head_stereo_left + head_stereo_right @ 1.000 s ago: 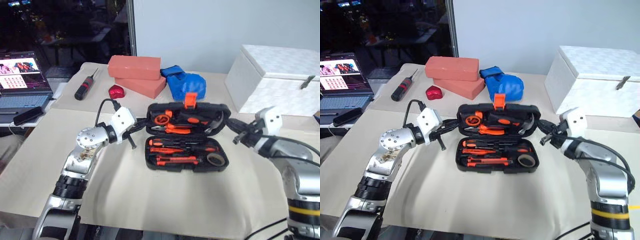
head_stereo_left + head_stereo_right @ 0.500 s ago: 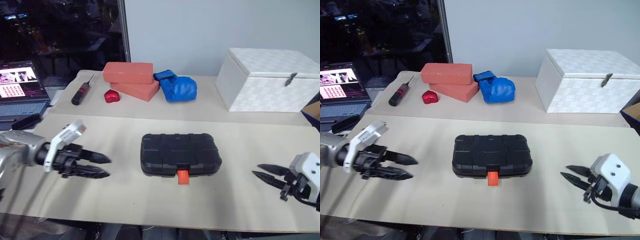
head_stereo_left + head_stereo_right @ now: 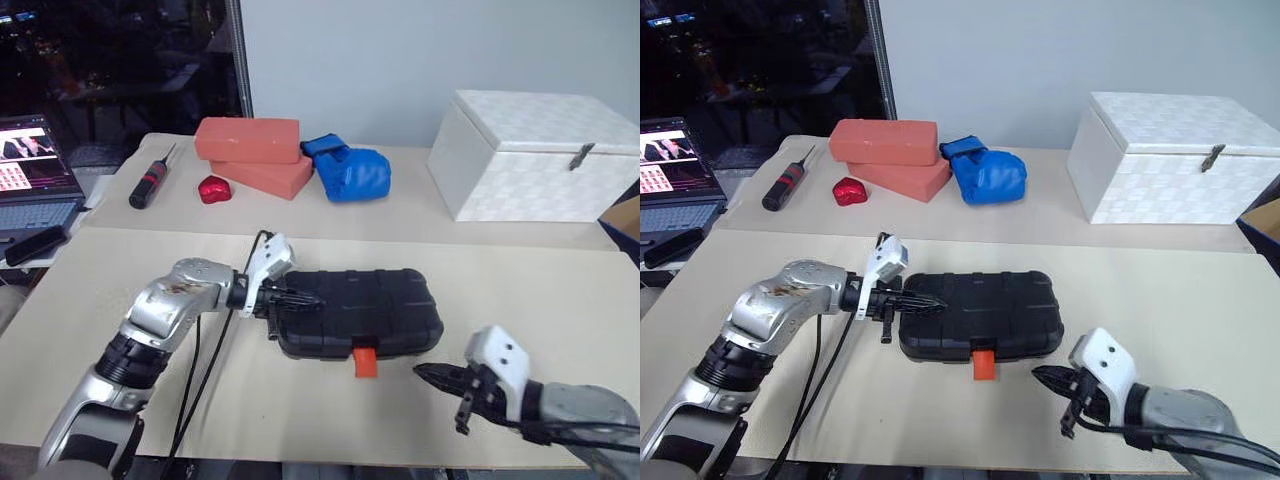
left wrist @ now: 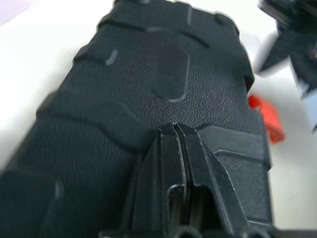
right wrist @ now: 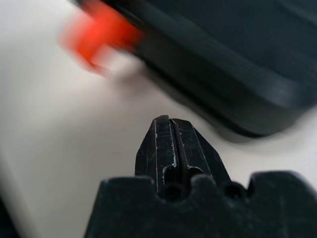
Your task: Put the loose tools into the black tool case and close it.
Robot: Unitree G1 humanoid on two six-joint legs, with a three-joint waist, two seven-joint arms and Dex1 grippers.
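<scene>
- Left gripper [image 3: 300, 301]: my two black fingers are pressed together, tips resting on the lid of the black plastic clamshell tool case [image 3: 360, 312].
- Right gripper [image 3: 432, 374]: fingers pressed together, empty, hovering near the case's front right corner.
- Case lies shut mid-table, small orange latch [image 3: 365, 361] hanging unfastened.
- Advice: I should hold the lid down and press the latch flat.
- Writing: none legible.

The left tool [image 4: 179, 130], fingers pressed together, rests on the closed black tool case [image 4: 148, 79] lid, orange latch [image 4: 265, 118] beyond.
</scene>
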